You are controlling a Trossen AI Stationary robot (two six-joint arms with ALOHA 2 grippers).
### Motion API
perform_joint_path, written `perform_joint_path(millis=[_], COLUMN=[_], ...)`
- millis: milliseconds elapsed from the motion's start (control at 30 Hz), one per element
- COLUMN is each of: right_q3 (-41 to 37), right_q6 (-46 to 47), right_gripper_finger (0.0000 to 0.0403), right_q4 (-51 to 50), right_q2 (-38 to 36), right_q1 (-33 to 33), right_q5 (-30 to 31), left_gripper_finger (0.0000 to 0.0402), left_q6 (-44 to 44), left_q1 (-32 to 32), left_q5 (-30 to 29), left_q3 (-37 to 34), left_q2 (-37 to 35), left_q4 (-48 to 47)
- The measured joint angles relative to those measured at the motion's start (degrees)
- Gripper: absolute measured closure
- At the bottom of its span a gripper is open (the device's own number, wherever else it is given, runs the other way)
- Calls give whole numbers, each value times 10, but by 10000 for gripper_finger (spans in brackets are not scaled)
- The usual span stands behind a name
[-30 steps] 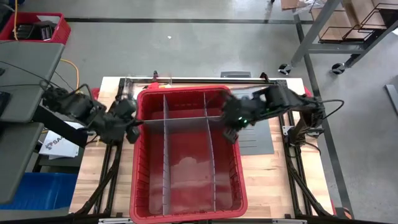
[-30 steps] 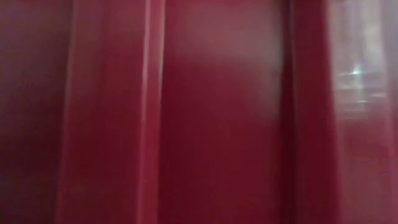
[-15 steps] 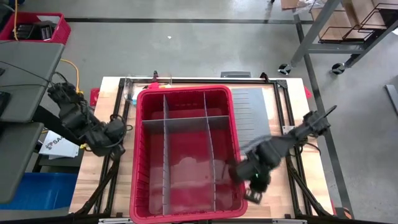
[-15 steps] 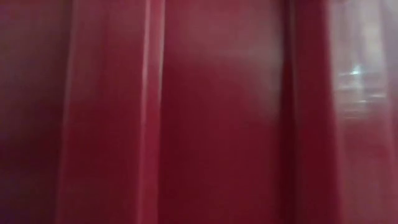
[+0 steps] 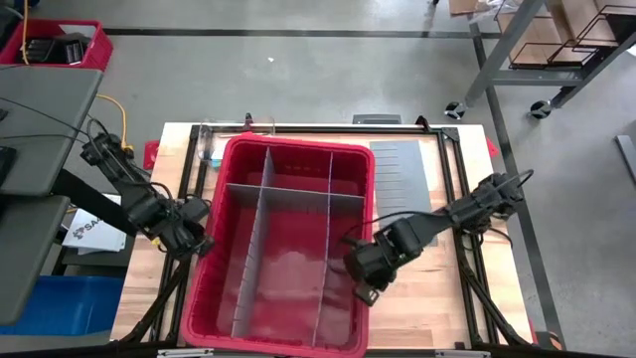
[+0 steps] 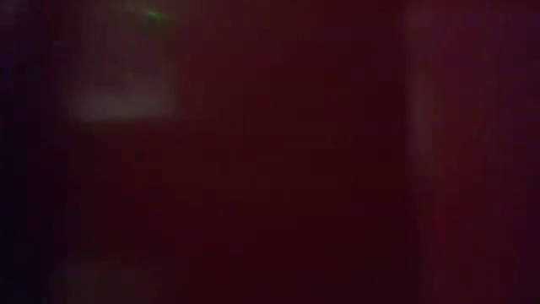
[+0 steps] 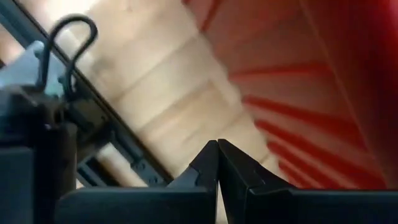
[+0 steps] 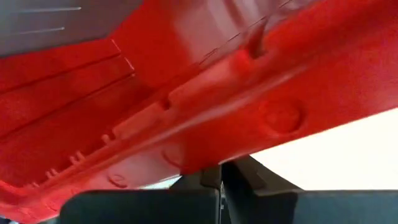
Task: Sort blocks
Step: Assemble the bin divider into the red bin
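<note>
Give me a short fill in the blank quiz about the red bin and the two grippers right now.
1. The left gripper sits by the red bin's ____ side, jaws shut.
2. The right gripper is at the bin's ____ wall.
3. The dividers inside the bin are ____ in colour.
4. A spare divider sheet lies flat on the ____.

Missing words: left; right; grey; table

A light wooden table (image 5: 442, 298) with a black frame carries a large red bin (image 5: 288, 159) fitted with grey dividers, sitting askew; a grey slotted divider sheet (image 5: 399, 174) lies flat beside it.
</note>
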Motion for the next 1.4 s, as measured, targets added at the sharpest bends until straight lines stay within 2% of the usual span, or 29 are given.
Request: perform_joint_path(millis=[167, 367, 767, 933, 1100, 1267, 1400], right_q3=[0, 0, 0, 0, 3, 2, 2], right_q6=[-57, -80, -190, -212, -179, -130, -56], right_gripper_finger=[403, 403, 403, 403, 403, 403, 403], right_q4=[-57, -123, -147, -166, -112, -136, -172], right_q2=[-8, -29, -42, -70, -104, -104, -103], right_q1=[-36, -81, -188, -207, -202, -163, -126], right_q5=[38, 156, 313, 292, 243, 256, 282], left_gripper_finger=[401, 401, 401, 401, 401, 401, 401], left_q6=[-11, -23, -15, -2, 9, 12, 12], left_q1=[25, 42, 80, 80, 82, 95, 111], left_q5=[-60, -89, -139, -134, -160, -189, -199], left_q3=[0, 0, -1, -1, 0, -5, -7], left_q2=[-11, -20, -28, -40, -66, -104, -122], left_q4=[6, 14, 3, -19, -70, -84, -85])
